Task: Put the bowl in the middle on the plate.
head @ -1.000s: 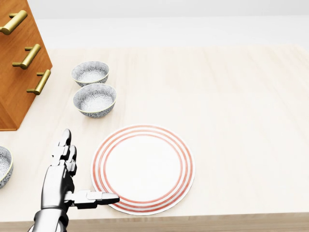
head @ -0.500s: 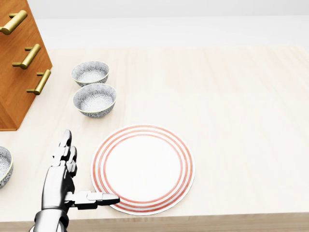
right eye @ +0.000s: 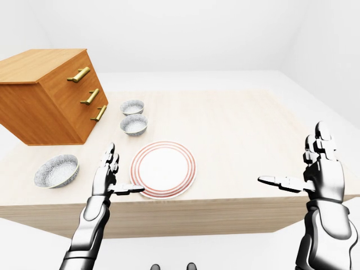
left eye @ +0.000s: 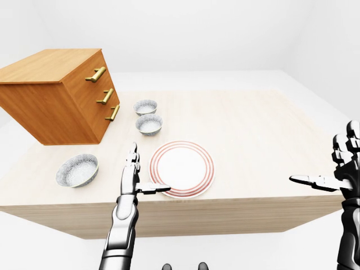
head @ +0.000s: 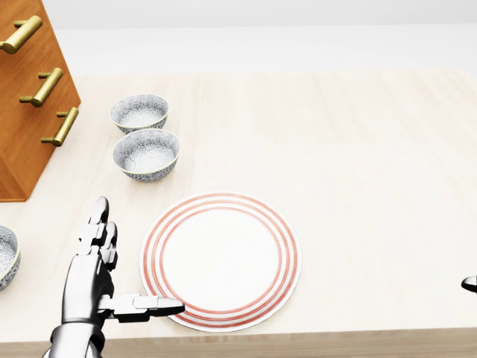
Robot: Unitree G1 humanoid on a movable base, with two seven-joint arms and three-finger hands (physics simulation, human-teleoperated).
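Note:
Three patterned grey bowls stand on the pale wooden table. The middle bowl (head: 146,154) sits above and left of the red-ringed white plate (head: 220,257), which holds nothing. Another bowl (head: 139,112) stands just beyond it, and a third bowl (left eye: 77,170) is at the far left. My left hand (head: 128,268) hovers open beside the plate's left rim, fingers straight and thumb pointing over the rim. My right hand (right eye: 293,160) is open, off the table's right end and holding nothing.
A wooden drawer cabinet (head: 30,97) with brass handles stands at the upper left, close to the two bowls. The table's near edge (left eye: 169,209) runs just below the plate. The right half of the table (head: 387,164) is bare wood.
A fingertip of my right hand has come into the head view at its right edge. The left hand has barely shifted.

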